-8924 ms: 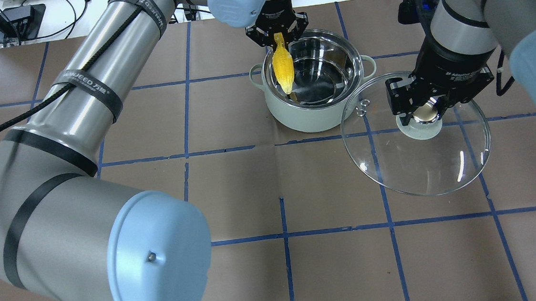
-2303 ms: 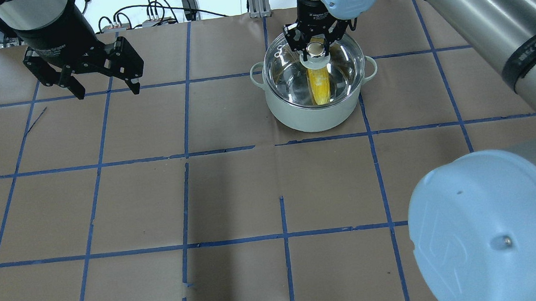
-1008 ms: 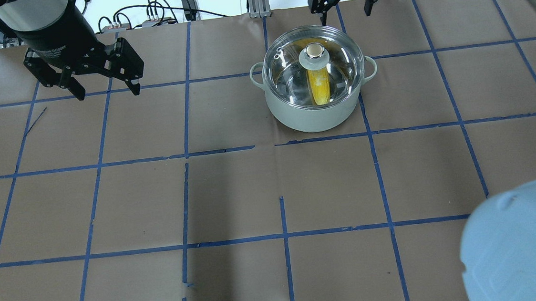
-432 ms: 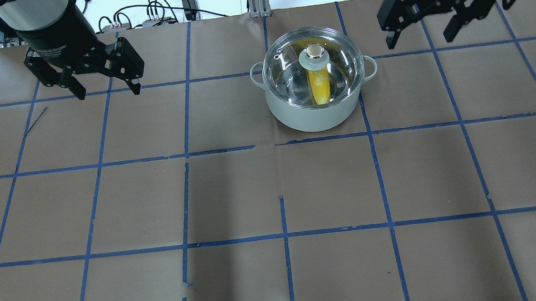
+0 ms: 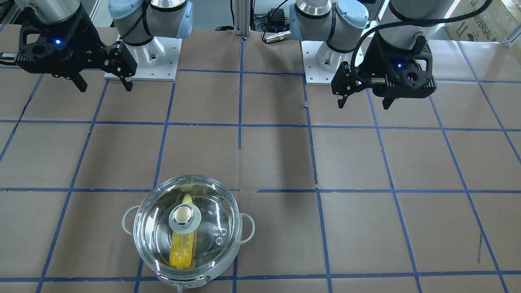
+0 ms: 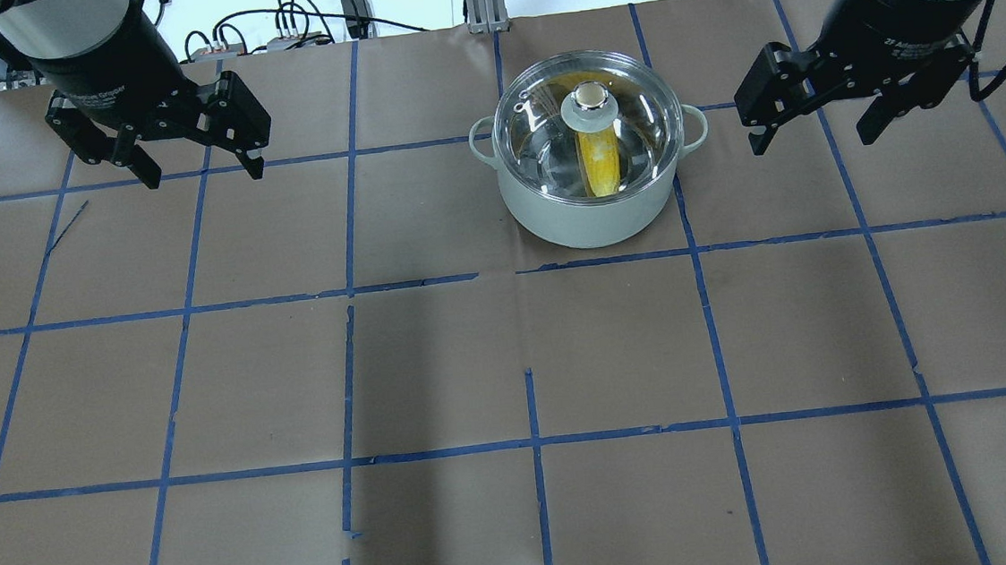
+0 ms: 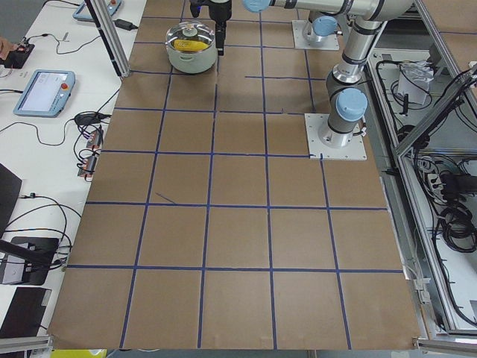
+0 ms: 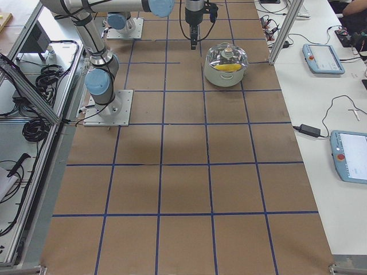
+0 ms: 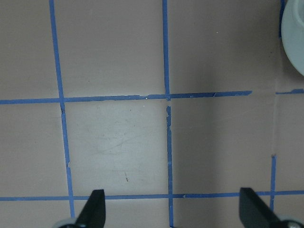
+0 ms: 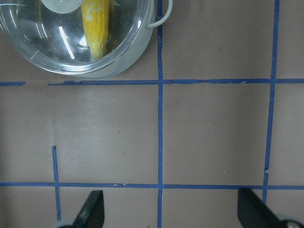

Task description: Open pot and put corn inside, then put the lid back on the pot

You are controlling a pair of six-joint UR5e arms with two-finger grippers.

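Corn [image 6: 599, 163] inside the lidded pot [image 6: 592, 213], both grippers clear of it.
You see the corn lying under the glass lid [image 6: 634, 119], which sits on the pot at the far middle of the table [image 6: 509, 363]. The right gripper [image 6: 813, 141] hangs near the pot's right side and the left gripper [image 6: 204, 176] well apart at far left. Both are spread wide and hold nothing.

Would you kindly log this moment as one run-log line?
corn: inside pot | lid: on pot | left gripper: jaws open, empty | right gripper: jaws open, empty | task: looks complete
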